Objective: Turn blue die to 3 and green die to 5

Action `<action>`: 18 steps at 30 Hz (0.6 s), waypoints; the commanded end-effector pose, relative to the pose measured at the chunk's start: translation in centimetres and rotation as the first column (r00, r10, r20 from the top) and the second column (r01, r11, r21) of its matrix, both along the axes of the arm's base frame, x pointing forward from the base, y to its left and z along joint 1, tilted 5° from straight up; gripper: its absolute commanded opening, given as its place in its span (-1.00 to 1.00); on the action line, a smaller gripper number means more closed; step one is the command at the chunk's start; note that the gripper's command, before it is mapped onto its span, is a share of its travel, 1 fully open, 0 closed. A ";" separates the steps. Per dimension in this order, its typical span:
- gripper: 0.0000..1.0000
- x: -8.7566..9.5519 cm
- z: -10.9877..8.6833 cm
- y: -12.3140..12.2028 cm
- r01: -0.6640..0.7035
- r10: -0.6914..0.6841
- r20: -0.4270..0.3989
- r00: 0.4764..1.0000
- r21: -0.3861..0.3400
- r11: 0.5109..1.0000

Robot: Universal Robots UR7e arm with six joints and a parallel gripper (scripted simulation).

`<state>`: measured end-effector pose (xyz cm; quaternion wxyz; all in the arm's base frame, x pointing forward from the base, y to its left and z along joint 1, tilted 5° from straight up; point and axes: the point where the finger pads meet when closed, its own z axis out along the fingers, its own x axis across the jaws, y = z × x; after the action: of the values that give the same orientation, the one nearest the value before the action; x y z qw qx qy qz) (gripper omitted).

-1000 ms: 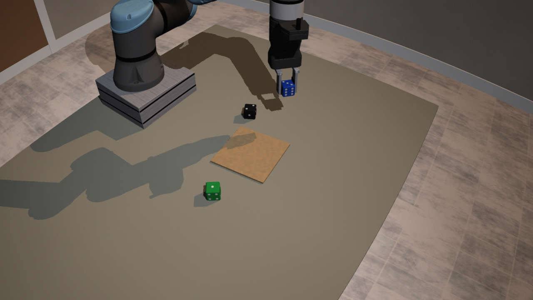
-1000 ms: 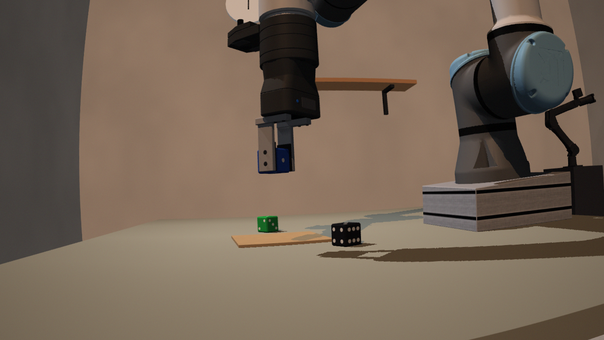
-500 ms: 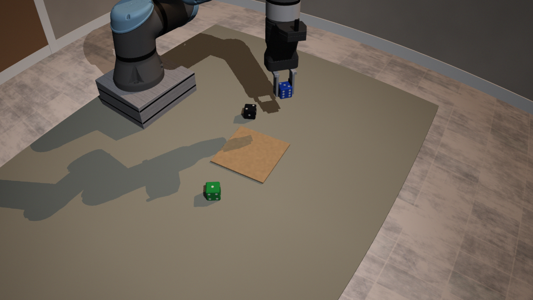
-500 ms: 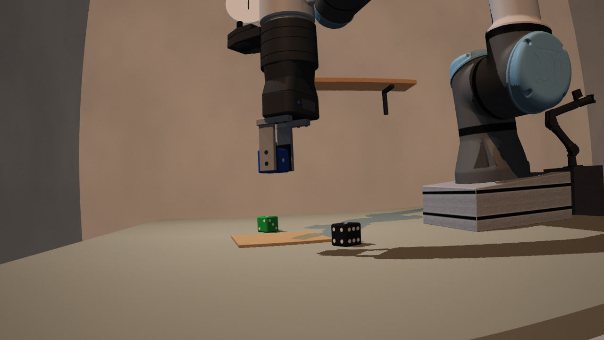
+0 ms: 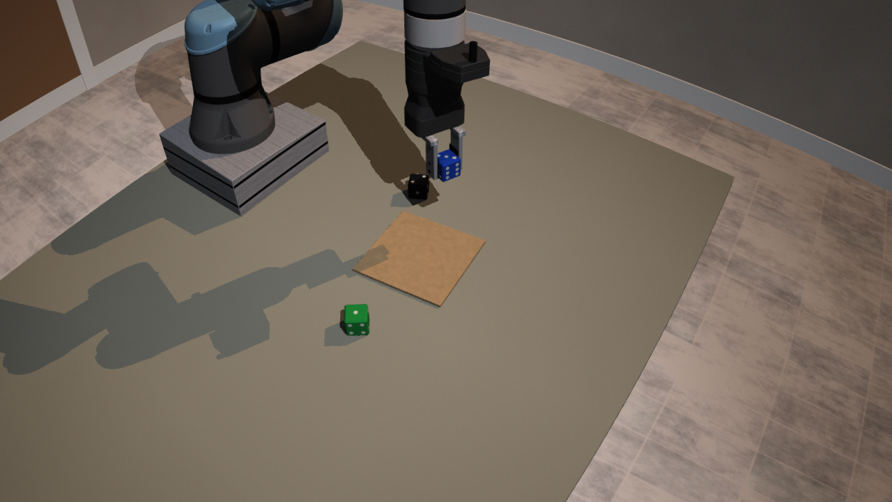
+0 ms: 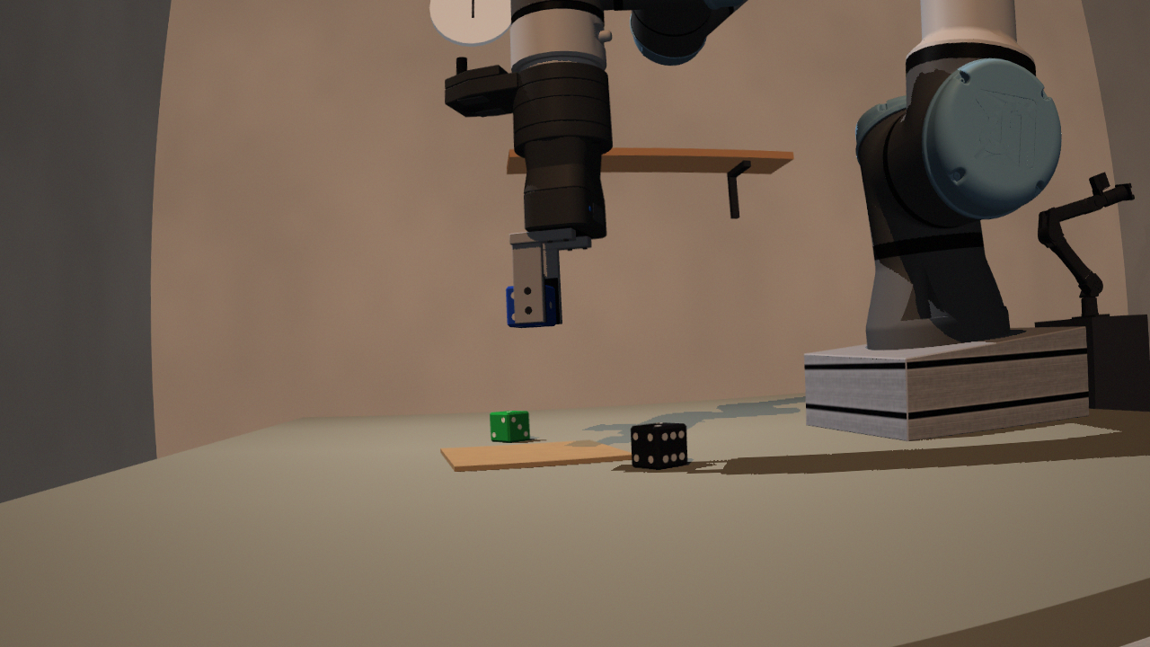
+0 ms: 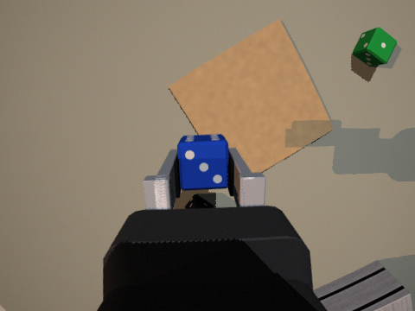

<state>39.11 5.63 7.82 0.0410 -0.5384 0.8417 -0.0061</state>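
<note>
The silver two-fingered tool point(image 5: 445, 163) point(image 6: 536, 301) point(image 7: 203, 163), partly open, grips the blue cubic die point(image 5: 448, 166) point(image 6: 511, 307) point(image 7: 203, 164) above the table point(image 5: 529, 374) point(image 6: 402, 562) point(image 7: 86, 86); in the exterior view, a finger hides much of the die.

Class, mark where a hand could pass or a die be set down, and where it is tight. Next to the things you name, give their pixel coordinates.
Room: on the tan mat point(image 5: 430, 259) point(image 6: 514, 456) point(image 7: 255, 86); between its near edge and the green die point(image 5: 357, 320) point(image 6: 508, 426) point(image 7: 375, 47), narrower. Crowded: around the black die point(image 5: 417, 187) point(image 6: 659, 447) point(image 7: 200, 202), with the blue die point(image 5: 448, 167) point(image 6: 509, 312) point(image 7: 203, 166) held above in the jaws.
</note>
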 end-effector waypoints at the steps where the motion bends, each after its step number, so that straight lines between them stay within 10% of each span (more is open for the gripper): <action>1: 0.14 -0.7 0.0 -1.8 -0.096 0.096 0.004 0.995 -0.008 0.995; 18: 0.14 -3.6 -0.5 -6.3 -0.367 0.368 0.010 0.930 -0.031 0.930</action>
<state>35.88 -0.23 7.37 0.0403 -0.6739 0.7376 -0.0134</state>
